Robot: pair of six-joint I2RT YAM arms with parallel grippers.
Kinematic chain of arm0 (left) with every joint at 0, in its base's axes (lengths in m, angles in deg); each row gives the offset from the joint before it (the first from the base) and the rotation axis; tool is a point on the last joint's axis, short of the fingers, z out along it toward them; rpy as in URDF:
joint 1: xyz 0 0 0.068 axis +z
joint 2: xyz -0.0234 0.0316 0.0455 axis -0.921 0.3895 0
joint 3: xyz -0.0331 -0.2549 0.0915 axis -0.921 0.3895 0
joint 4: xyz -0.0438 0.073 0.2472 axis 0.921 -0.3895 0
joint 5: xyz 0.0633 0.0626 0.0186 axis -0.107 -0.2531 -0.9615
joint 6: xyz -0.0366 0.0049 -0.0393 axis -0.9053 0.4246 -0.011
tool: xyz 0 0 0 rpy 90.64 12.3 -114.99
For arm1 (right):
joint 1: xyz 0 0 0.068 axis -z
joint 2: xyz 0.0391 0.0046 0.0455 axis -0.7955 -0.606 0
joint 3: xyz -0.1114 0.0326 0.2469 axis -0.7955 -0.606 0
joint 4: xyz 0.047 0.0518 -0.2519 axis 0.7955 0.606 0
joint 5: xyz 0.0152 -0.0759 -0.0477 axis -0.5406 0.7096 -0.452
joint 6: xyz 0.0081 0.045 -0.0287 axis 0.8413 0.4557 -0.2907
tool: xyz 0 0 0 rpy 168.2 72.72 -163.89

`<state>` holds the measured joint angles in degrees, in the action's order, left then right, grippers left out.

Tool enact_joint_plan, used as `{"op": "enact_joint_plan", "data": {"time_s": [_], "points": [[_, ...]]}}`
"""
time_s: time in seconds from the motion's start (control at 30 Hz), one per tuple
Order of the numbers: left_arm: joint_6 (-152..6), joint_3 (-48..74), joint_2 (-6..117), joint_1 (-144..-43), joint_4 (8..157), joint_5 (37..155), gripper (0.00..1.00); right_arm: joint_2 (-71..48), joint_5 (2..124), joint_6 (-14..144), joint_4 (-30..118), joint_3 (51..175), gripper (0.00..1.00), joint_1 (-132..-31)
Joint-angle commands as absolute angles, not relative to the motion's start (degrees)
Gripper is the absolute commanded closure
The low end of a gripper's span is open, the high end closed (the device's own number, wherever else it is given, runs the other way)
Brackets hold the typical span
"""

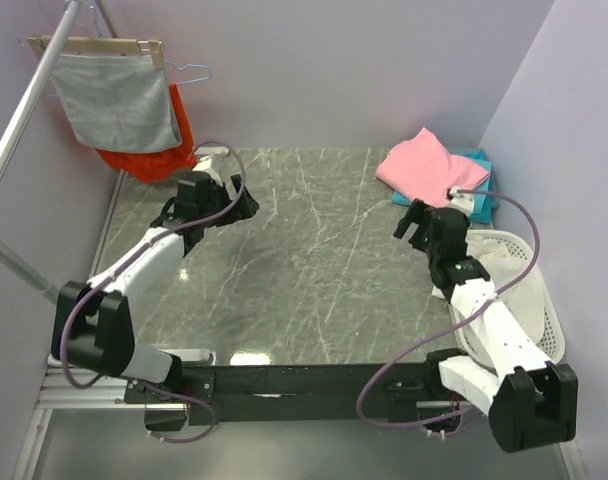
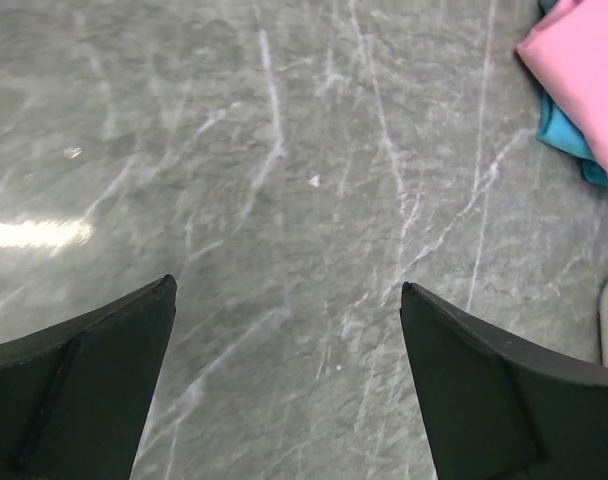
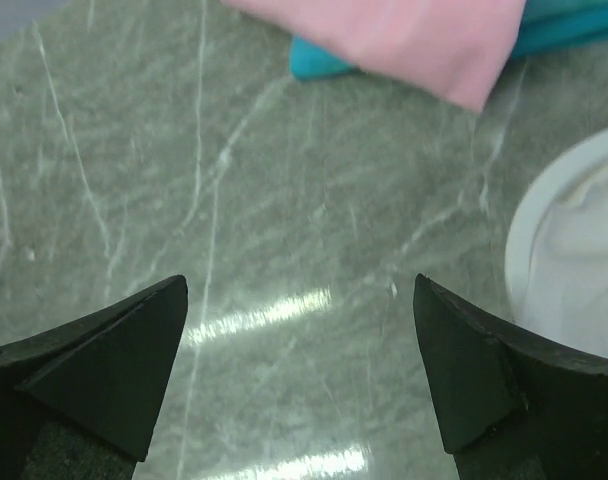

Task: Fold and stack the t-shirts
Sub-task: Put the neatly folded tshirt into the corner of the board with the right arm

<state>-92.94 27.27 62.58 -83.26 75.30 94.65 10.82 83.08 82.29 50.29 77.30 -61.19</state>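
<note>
Closest to me, at the near edge of the table (image 1: 314, 270), the two arms rise from their black mounts and reach out over the grey marble top. The left gripper (image 1: 242, 207) hovers above the far left part of the slab, and its wrist view shows the fingers (image 2: 94, 370) spread wide with only bare stone between them. The right gripper (image 1: 414, 224) hangs near the far right, fingers (image 3: 104, 360) equally parted and holding nothing.

Just beyond that right gripper, in the far right corner, lies the work so far: the pink t-shirt (image 1: 421, 165), folded into a loose, uneven bundle, sits on top of the teal t-shirt (image 1: 481, 158), whose edges poke out beneath it on the near and right sides. (How many teal layers are under there I cannot tell from where I stand.) The pile looks lopsided but settled, touching neither gripper.

Beside the right arm stands a white laundry basket (image 1: 544, 300), with something pale inside; whether that is another shirt or only a liner is not clear. No garment lies spread out on the marble between the arms.

I judge the task close to finished, or finished: folding and stacking appear done for the shirts in sight, and the only open question is the basket's contents.
</note>
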Motion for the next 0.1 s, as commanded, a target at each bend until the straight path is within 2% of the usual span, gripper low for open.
{"op": "enact_joint_plan", "data": {"time_s": [0.0,0.07], "points": [[-94.81,31.79,56.01,-83.43,73.79,88.15,0.01,16.69,83.62,82.25,50.46,72.63,0.0,-62.54],[-95.51,32.68,53.12,-83.6,72.47,84.32,0.0,18.64,86.34,83.83,52.03,70.62,0.0,-63.07]]}}
